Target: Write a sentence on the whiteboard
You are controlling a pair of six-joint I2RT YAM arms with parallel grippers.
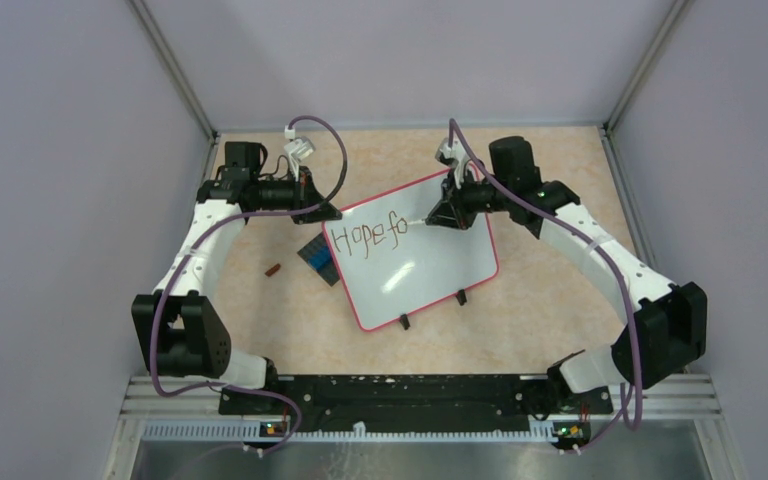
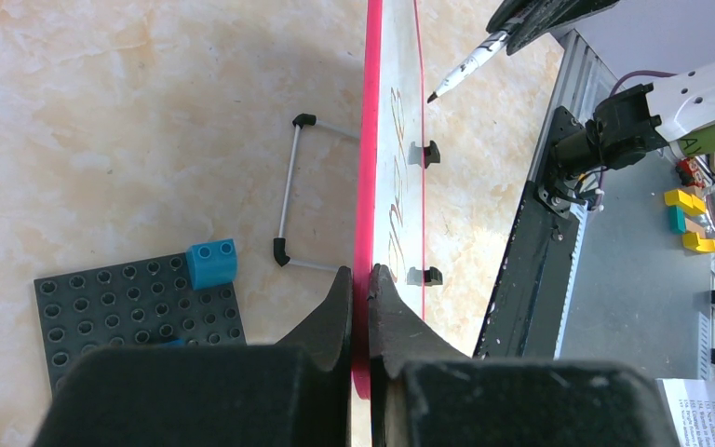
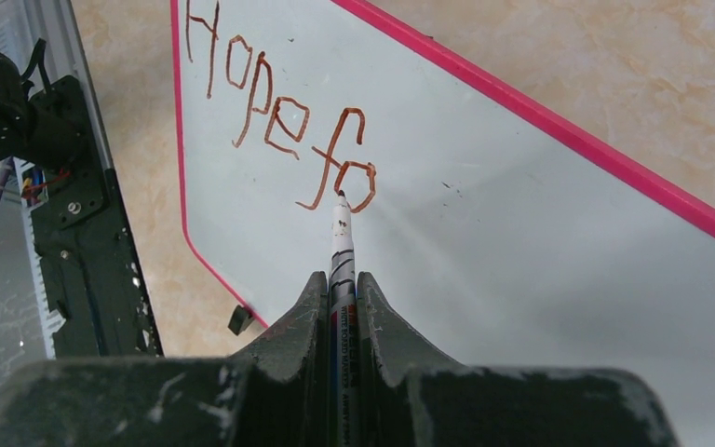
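Note:
The whiteboard (image 1: 430,275), glossy white with a pink-red frame, stands tilted in the middle of the table. Red-brown handwriting on it reads "Hope fo" (image 1: 365,238), the sentence as it stands. My left gripper (image 1: 332,213) is shut on the board's upper left edge. In the left wrist view the fingers pinch the pink frame (image 2: 369,168) at the left gripper (image 2: 361,275). My right gripper (image 3: 340,277) is shut on a white marker (image 3: 340,237). The marker's tip is held off the board, near the "o" in the writing (image 3: 284,121).
A dark studded plate (image 2: 121,307) with a blue brick (image 2: 212,263) lies behind the board's left side. A wire stand (image 2: 289,191) juts from the board's back. A small brown piece (image 1: 273,269) lies left of the plate. Two black feet (image 1: 404,321) face the black base rail (image 1: 400,390).

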